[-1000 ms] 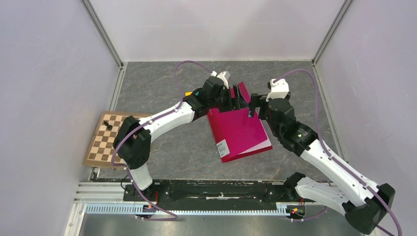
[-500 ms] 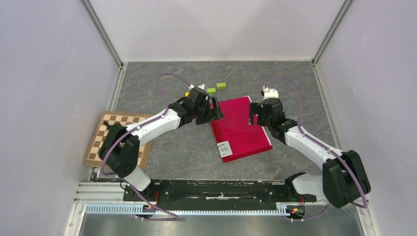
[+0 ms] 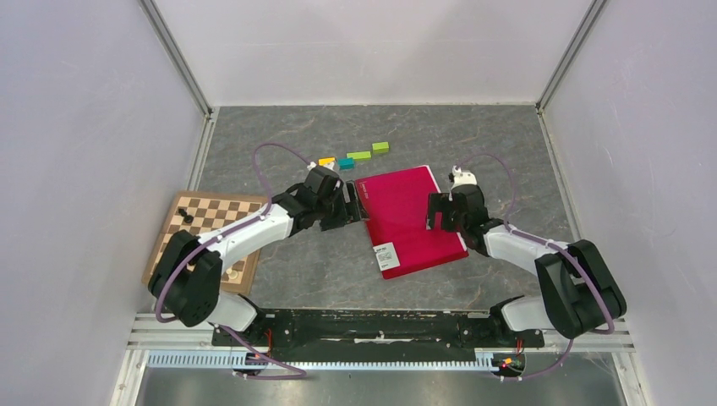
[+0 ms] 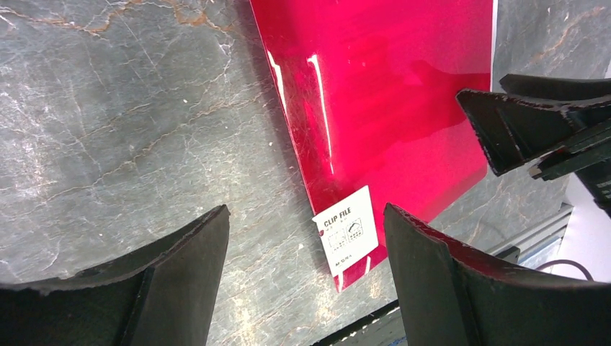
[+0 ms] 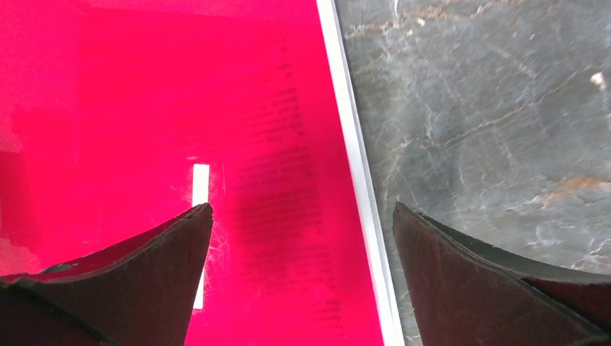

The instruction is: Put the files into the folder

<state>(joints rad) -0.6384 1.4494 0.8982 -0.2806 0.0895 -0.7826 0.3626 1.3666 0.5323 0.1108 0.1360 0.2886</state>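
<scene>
Crimson flat rectangular folder (image 3: 406, 216) now lies shut, its cover dropped over the white printed paper files (image 5: 353, 144); both my jaws hang open beside it, so filing looks done.

Bright, even light from overhead — shadows faint and soft on the table (image 3: 296, 262). Two white glare streaks along the folder (image 4: 403, 86) in left wrist view; red oversaturated, slightly hazy in right wrist view.

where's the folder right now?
Top view: the folder lies closed and flat, just right of centre, between the left end effector and the right end effector, coloured blocks just beyond its far-left corner.
</scene>
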